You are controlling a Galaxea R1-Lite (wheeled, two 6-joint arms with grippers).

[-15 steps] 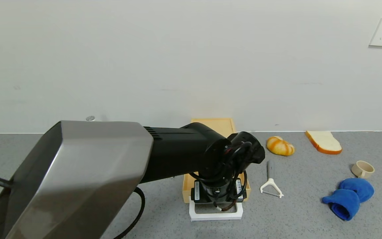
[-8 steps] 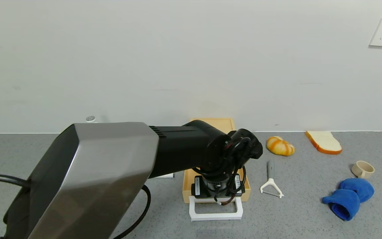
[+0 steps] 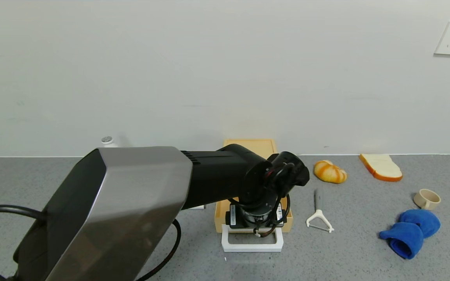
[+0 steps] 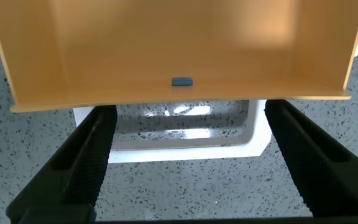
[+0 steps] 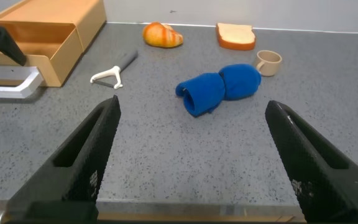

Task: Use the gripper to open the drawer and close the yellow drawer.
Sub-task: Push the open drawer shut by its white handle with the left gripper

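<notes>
The pale yellow drawer (image 3: 253,145) stands against the back wall with its tray (image 4: 179,43) slid out toward me. Its white loop handle (image 3: 251,248) lies on the counter in front. My left gripper (image 4: 188,115) points down over the tray's front edge. It is open, with one finger on each side of the handle (image 4: 253,142), and holds nothing. The wrist hides the fingers in the head view. My right gripper (image 5: 192,106) is open and empty, well above the counter near its front edge and far to the right of the drawer (image 5: 48,31).
To the right of the drawer lie a white peeler (image 3: 318,218), a bread roll (image 3: 329,171), a toast slice (image 3: 381,167), a beige cup (image 3: 427,199) and a blue cloth (image 3: 410,230). A small white bottle (image 3: 107,139) stands by the wall at the left.
My left arm has moved toward the wall. The tray and its white handle have slid a little way back toward the drawer body.
</notes>
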